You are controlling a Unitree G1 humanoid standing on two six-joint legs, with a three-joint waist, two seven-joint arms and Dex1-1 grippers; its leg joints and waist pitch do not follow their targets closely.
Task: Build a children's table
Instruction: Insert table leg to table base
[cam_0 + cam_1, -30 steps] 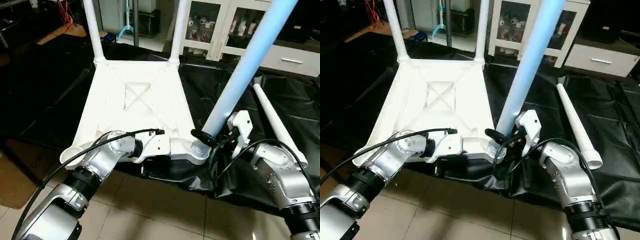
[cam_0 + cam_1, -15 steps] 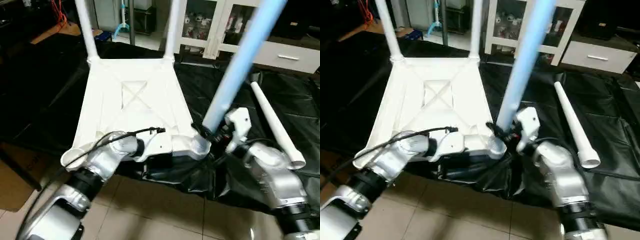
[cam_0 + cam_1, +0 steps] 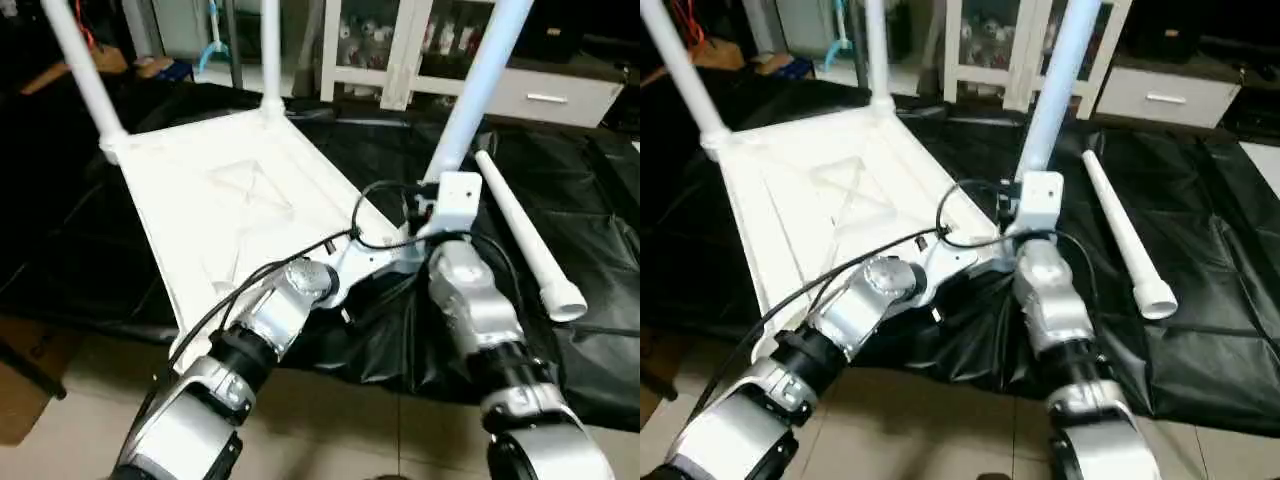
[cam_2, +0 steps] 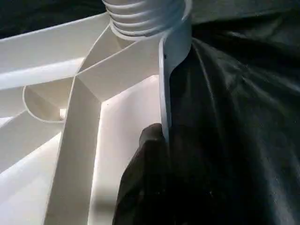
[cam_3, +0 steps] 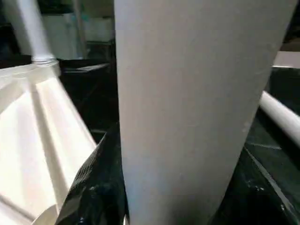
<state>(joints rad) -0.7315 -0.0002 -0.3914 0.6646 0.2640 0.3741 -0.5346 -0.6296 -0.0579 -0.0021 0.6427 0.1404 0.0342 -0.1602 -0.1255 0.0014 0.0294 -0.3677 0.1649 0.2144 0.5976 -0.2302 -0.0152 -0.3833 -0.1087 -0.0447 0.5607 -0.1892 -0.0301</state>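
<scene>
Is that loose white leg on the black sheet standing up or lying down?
Lying down. The loose leg rests flat on the black sheet, beside the table top.

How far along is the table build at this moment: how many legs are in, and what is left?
Two legs already stand in the far corners of the upside-down table top. A third leg stands at the near right corner, its threads at the socket in the left wrist view, with the right arm at its base. The fourth leg lies loose on the black sheet.
</scene>
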